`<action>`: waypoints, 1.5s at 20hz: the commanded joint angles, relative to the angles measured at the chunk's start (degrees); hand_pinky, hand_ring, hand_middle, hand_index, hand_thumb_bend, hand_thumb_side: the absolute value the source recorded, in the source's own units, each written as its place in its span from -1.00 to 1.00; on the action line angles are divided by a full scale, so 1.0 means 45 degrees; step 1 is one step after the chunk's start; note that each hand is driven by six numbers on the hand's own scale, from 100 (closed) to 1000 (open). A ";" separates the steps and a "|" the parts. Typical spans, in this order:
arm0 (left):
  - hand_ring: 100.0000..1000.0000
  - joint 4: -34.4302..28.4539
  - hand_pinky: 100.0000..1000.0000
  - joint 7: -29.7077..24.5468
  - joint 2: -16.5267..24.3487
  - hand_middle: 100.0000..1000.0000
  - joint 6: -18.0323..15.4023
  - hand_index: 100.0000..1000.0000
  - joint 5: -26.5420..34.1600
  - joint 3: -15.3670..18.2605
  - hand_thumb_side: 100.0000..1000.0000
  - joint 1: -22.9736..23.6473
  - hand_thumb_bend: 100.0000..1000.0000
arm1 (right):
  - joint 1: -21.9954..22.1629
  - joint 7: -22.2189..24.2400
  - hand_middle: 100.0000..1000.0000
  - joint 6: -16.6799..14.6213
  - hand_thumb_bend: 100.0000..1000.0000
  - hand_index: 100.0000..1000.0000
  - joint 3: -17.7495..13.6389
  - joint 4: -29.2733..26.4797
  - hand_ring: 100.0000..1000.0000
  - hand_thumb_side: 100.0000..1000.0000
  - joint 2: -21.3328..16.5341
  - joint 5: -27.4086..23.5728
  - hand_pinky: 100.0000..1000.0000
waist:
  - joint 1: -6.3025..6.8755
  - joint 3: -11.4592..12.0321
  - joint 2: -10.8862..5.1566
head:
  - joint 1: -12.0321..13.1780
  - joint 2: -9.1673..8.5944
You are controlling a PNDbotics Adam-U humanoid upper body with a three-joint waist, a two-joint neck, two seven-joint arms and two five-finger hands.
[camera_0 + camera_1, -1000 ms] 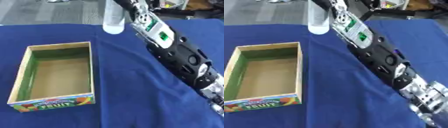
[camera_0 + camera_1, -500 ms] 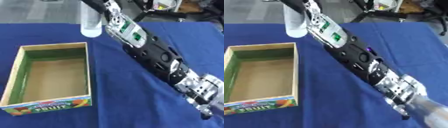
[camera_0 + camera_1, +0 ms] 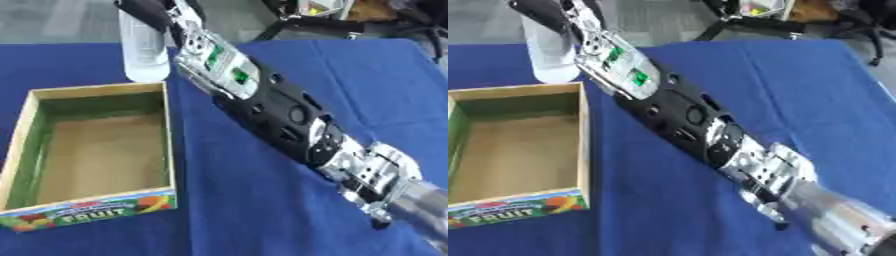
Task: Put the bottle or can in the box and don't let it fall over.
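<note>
Left eye: right hand [image 3: 156, 15], fingers curled on bottle [image 3: 144, 50], holds it upright just beyond box [image 3: 166, 150] far wall. Right eye: bottle base hangs above that rim, box interior nearer and left.

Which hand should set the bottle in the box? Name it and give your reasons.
Right. The right hand already grips the clear bottle, upright and just beyond the far edge of the empty box. The left hand shows in neither view.
</note>
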 commanded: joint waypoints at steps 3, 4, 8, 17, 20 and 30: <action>1.00 -0.0198 0.78 0.0126 0.0727 1.00 -0.0109 0.42 -0.0066 0.0078 -0.02 0.0069 0.07 | -0.0229 -0.0304 -0.04 0.0762 -1.00 -0.84 0.0048 -0.1115 -0.28 -0.28 -0.0070 -0.1544 0.28 | 0.0114 0.0174 -0.0443 | -0.0233 0.0147; 1.00 -0.0198 0.78 0.0174 0.0761 1.00 -0.0110 0.42 -0.0093 0.0076 -0.05 0.0116 0.07 | -0.0182 -0.0376 -0.02 0.0983 -1.00 -0.84 0.0106 -0.1169 -0.27 -0.18 -0.0039 -0.1936 0.29 | 0.0120 0.0218 -0.0452 | -0.0273 0.0152; 1.00 -0.0198 0.78 0.0250 0.0919 1.00 -0.0137 0.42 -0.0101 0.0065 -0.05 0.0262 0.06 | 0.0057 -0.0611 0.04 0.1471 -1.00 -0.82 0.0290 -0.1103 -0.20 -0.18 0.0097 -0.2885 0.33 | 0.0118 0.0392 -0.0427 | -0.0512 0.0138; 1.00 -0.0198 0.78 0.0122 0.1255 1.00 -0.0519 0.42 0.0101 -0.0008 -0.05 0.0266 0.06 | 0.0364 -0.0086 0.42 0.0876 -1.00 -0.62 0.0499 -0.0672 0.32 -0.18 0.0290 -0.2491 0.53 | 0.0022 0.0648 -0.0312 | -0.0826 0.0076; 1.00 -0.0198 0.78 0.0099 0.1251 1.00 -0.0526 0.42 0.0085 0.0011 -0.05 0.0253 0.05 | 0.0469 0.0197 0.93 0.0685 -1.00 0.00 0.0578 -0.0578 0.78 -0.18 0.0322 -0.1895 0.76 | -0.0008 0.0653 -0.0299 | -0.0802 0.0048; 1.00 -0.0198 0.78 -0.0043 0.1225 1.00 -0.0581 0.42 0.0048 -0.0005 -0.04 0.0164 0.04 | 0.0921 0.2672 1.00 0.0760 -1.00 0.35 0.0925 0.0508 1.00 -0.18 0.0746 0.0495 0.90 | -0.0110 0.0711 -0.0231 | -0.0843 0.0019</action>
